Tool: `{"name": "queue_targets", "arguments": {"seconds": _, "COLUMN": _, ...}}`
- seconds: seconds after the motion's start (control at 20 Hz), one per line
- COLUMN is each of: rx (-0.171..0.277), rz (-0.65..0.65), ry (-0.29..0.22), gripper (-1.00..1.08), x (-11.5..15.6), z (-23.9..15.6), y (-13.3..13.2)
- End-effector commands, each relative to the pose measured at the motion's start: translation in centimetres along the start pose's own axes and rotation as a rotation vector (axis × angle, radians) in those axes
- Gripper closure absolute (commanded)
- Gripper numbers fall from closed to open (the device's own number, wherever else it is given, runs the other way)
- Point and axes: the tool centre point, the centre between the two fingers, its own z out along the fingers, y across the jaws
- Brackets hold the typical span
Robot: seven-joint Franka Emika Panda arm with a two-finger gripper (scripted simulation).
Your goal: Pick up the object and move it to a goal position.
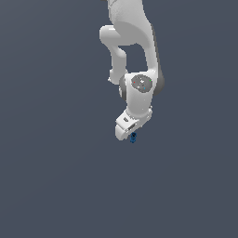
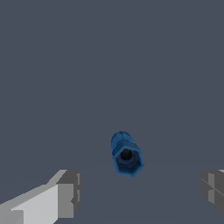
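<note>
With the gripper [image 2: 139,192] spread wide around the little blue spool [image 2: 126,153] mid-worktop, an off-centre squeeze might tip it.

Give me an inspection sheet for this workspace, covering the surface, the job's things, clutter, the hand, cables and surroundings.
Surface: plain dark grey-blue ground, no marks or edges visible.
Job's things: one small dark-blue spool-like piece, with a dark hole in the end facing the wrist camera; in the exterior view it sits just below the hand.
Clutter: nothing seen.
Hand: white hand open, fingers wide apart on either side of the piece, not touching it.
Cables: nothing seen.
Surroundings: the white arm comes in from the top of the exterior view; no goal marker seen; otherwise uniform dark background.
</note>
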Motion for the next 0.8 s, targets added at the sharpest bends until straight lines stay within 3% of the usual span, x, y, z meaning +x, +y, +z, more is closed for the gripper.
{"name": "queue_targets", "arguments": {"seconds": 0.0, "rx": 0.000, "rz": -0.030, "ry": 0.003, "gripper": -0.92, "x": 0.2, "z": 0.2, "y": -0.4}}
{"name": "queue_targets", "arguments": {"seconds": 0.4, "rx": 0.001, "rz": -0.040, "ry": 0.003, "gripper": -0.92, "x": 0.3, "z": 0.7, "y": -0.5}}
{"name": "queue_targets", "arguments": {"seconds": 0.75, "rx": 0.001, "rz": -0.045, "ry": 0.004, "gripper": -0.92, "x": 0.2, "z": 3.8, "y": -0.7}}
